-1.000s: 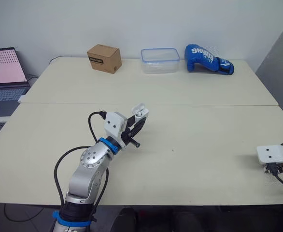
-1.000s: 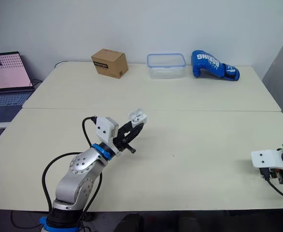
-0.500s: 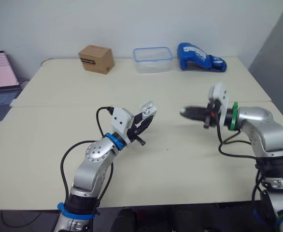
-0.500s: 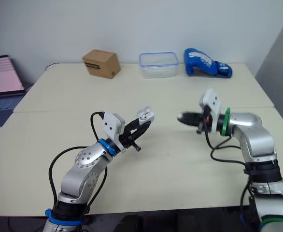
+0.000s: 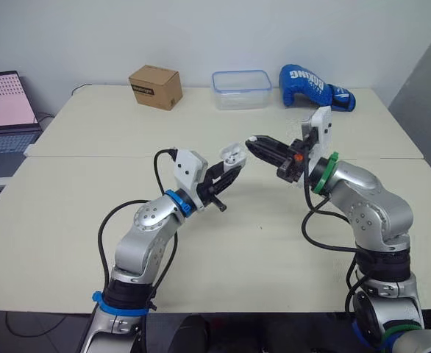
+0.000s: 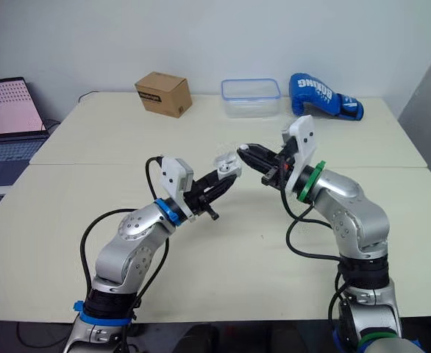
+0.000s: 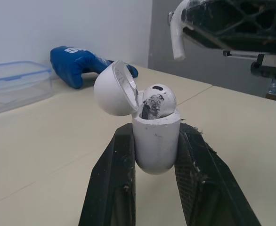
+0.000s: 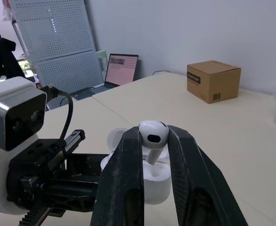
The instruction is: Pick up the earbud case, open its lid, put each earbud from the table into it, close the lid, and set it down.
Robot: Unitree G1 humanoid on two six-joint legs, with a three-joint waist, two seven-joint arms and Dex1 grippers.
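The head views take in the wide cream table [image 5: 274, 243], with a blue boxing glove [image 5: 315, 87], a clear plastic container with a blue rim [image 5: 242, 90] and a brown cardboard box [image 5: 155, 87] along its far edge, and an open laptop [image 5: 6, 103] off the robot's left side. The right wrist view adds a white perforated panel [image 8: 53, 37] standing behind that laptop. Both arms meet above the middle of the table. The left gripper [image 5: 229, 168] has its 2 black fingers closed snugly on the lower half of the small white earbud case [image 7: 156, 141]. The case stands upright between them, clear of the tabletop, with 1 finger pressed to each side. The left wrist view brings out its detail: the rounded lid is hinged open and tipped back, and 1 white earbud [image 7: 158, 98] sits in the body, its bulb poking above the rim. The right gripper [image 5: 257, 143] pinches a stemmed white earbud [image 8: 153, 133] by its bulb, fingers narrowly apart around it, stem pointing down at the open case. I cannot tell whether the stem touches the case.
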